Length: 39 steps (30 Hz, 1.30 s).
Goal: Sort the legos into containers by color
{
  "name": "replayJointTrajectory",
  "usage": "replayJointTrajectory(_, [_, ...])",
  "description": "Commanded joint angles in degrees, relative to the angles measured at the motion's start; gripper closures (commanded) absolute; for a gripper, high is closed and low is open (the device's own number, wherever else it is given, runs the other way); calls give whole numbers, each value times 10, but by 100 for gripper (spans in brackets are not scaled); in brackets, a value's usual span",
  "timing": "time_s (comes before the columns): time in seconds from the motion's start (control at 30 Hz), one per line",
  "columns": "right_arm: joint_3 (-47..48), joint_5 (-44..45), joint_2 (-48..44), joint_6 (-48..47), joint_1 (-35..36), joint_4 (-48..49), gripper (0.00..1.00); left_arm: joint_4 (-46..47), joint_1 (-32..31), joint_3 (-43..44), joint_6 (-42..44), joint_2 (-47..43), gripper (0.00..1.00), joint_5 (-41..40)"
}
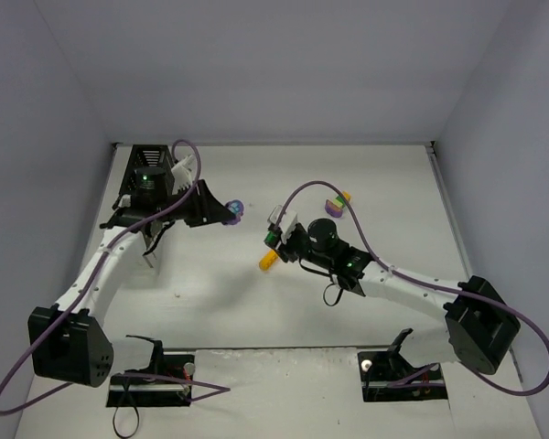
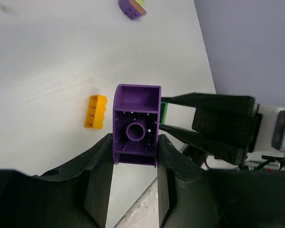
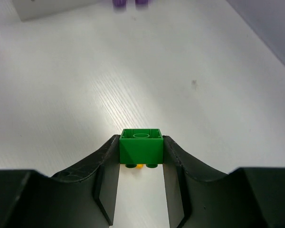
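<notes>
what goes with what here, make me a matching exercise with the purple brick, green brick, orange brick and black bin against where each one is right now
Things
1. purple brick
2. green brick
3. orange brick
4. black bin

Places
A. lying loose on the table
B. gripped in the right hand
C. standing at the far left of the table
D. gripped in the left hand

Pairs: 1-D, 2-B, 3-A, 4-C

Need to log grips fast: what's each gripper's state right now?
Left gripper: shut on a purple brick.
Right gripper: shut on a green brick.
</notes>
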Motion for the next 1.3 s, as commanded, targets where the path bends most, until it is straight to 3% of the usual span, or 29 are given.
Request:
replayJointTrajectory(0.0, [-17, 26, -35, 13, -13, 37, 100, -1, 24, 70, 23, 1, 99, -41])
replayJointTrajectory(0.1, [-27, 25, -42, 23, -17, 49, 100, -63, 36, 138, 63, 18, 99, -125])
replayJointTrajectory(0.2, [-36, 17, -45, 35, -22, 62, 100, -106, 38, 211, 110, 57, 99, -315])
replayJointTrajectory(0.4, [-50, -1, -65, 54, -23, 74, 100, -74, 73, 291, 160, 134, 99, -502])
replayJointTrajectory(0.6, [-55, -8, -71, 63, -27, 81, 100, -53, 131, 383, 168, 249, 99, -525])
replayJointTrajectory(1.03, [-54, -29, -57, 67, -31, 83, 100, -88, 162, 552, 180, 431, 98, -526])
replayJointTrajectory(1.13, [-54, -30, -57, 67, -32, 83, 100, -98, 163, 569, 183, 453, 86, -538])
replayJointTrajectory(1.27, [-53, -30, -54, 67, -31, 83, 100, -109, 166, 573, 179, 461, 79, -537])
